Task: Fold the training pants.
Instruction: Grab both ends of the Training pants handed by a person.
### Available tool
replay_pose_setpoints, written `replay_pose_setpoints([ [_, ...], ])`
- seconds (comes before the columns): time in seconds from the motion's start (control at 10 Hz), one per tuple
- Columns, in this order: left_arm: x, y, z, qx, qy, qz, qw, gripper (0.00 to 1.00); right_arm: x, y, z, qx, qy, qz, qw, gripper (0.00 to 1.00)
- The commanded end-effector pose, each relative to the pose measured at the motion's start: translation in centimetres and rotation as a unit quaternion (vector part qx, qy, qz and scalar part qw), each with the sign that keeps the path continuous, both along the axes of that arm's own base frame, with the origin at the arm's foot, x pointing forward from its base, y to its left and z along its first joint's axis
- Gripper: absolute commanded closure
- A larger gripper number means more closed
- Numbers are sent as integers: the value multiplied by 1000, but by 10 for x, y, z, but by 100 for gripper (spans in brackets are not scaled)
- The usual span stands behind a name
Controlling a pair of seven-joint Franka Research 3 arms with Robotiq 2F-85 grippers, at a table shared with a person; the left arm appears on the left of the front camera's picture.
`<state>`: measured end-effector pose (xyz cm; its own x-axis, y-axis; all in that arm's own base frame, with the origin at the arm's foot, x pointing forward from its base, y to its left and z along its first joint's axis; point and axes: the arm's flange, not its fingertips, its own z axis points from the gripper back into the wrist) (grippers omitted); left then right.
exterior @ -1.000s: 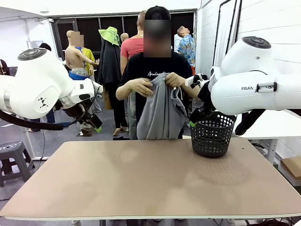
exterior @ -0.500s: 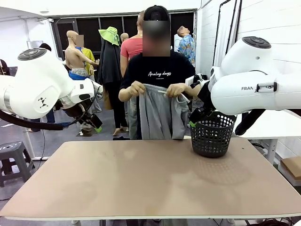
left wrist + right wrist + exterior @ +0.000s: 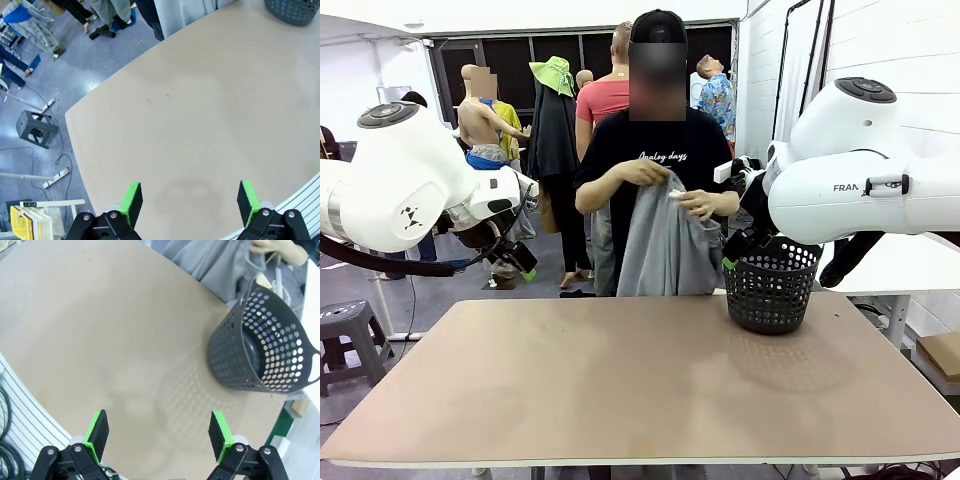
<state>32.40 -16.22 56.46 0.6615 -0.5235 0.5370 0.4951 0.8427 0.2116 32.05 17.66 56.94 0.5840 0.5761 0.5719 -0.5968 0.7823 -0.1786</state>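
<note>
Light grey soft jersey training pants (image 3: 665, 250) are held up in a person's hands (image 3: 645, 172); the left gripper (image 3: 190, 196) and right gripper (image 3: 159, 432) are seen spread wide and empty.

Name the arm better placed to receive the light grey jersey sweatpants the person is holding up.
Right, probably: the open right gripper hangs closer to the light grey jersey sweatpants than the open left gripper, though the black mesh basket stands beside it.

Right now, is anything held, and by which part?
The left gripper and right gripper are open, empty. The person's hands hold the training pants by their top end.
</note>
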Motion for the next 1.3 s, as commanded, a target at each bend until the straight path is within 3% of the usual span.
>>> replay_pose_setpoints([
  [0.0,0,1,-1,-8,-3,-2,1000,0,0,0,0,3,-3,2,1000,0],
  [1.2,0,1,-1,-8,-3,-2,1000,0,0,0,0,3,-3,2,1000,0],
])
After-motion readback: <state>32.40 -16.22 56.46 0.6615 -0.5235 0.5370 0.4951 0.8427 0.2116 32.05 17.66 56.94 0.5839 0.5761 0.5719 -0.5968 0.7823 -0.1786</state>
